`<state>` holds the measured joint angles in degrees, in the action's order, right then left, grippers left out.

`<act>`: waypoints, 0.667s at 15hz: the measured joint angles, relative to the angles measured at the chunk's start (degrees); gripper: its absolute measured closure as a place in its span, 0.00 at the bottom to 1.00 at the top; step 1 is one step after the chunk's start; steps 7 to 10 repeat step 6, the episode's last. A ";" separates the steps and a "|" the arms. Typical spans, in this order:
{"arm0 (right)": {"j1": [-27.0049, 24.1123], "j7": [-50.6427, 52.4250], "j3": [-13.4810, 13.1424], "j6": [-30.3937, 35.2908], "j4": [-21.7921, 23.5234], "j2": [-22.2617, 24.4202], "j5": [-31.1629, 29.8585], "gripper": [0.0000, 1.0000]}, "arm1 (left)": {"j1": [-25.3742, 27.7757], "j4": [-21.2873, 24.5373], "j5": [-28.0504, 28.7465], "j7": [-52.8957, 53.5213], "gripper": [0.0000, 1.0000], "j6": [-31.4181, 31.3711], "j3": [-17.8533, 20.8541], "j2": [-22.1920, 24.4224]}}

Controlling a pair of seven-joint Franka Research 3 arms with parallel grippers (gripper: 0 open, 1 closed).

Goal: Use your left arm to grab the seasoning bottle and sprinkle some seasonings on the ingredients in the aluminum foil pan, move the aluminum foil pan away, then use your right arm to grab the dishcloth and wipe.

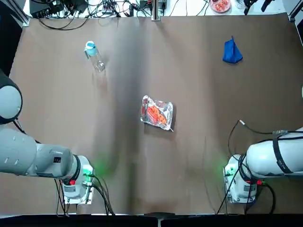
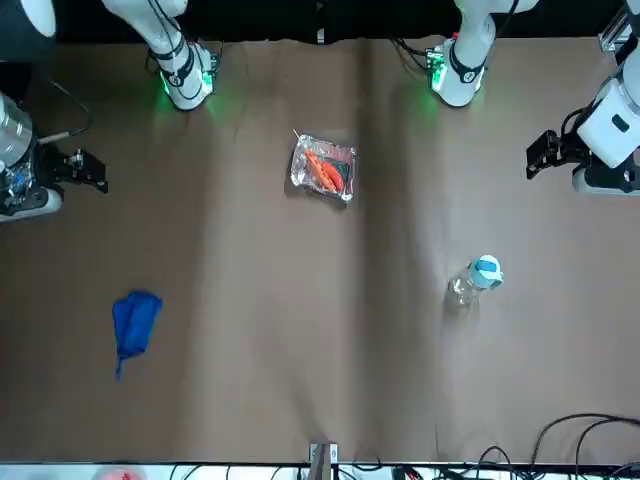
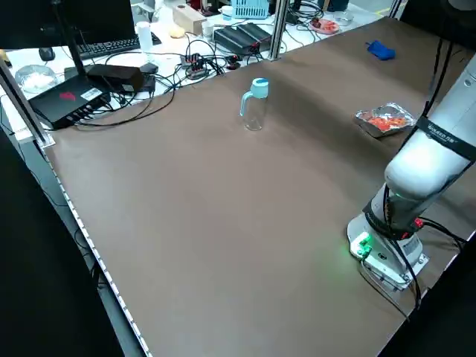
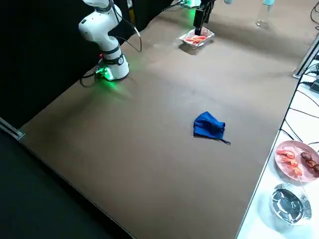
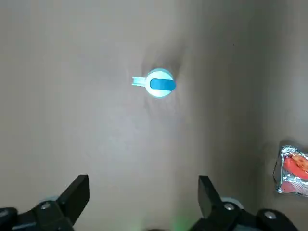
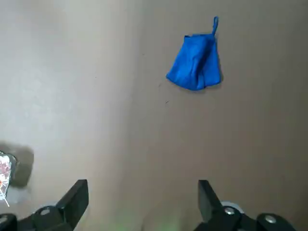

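My left tool (image 5: 144, 202) hovers over the table (image 1: 189, 142), fingers wide apart, holding nothing; my right tool (image 6: 143, 204) hangs likewise on its own side. Bare tabletop surrounds the upright seasoning bottle (image 1: 95, 56), near the far edge. The foil pan (image 1: 157, 112) with its orange-red ingredients (image 1: 155, 115) sits mid-table, well apart from bottle and blue dishcloth (image 1: 232, 51). Cables (image 1: 102, 9) crowd beyond that edge. My left wrist view cuts off the pan's side.
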<state>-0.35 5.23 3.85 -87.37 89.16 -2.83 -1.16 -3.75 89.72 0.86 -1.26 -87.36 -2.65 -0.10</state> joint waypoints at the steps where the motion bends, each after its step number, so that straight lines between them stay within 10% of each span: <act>1: 2.26 0.00 -2.03 -0.42 0.90 0.67 0.00 0.00 | 0.00 0.00 0.00 0.00 0.00 0.00 0.00 0.00; 10: 5.09 0.04 -5.54 -4.02 6.27 3.79 0.01 0.00 | 0.00 0.00 0.00 0.00 0.00 0.00 0.01 0.00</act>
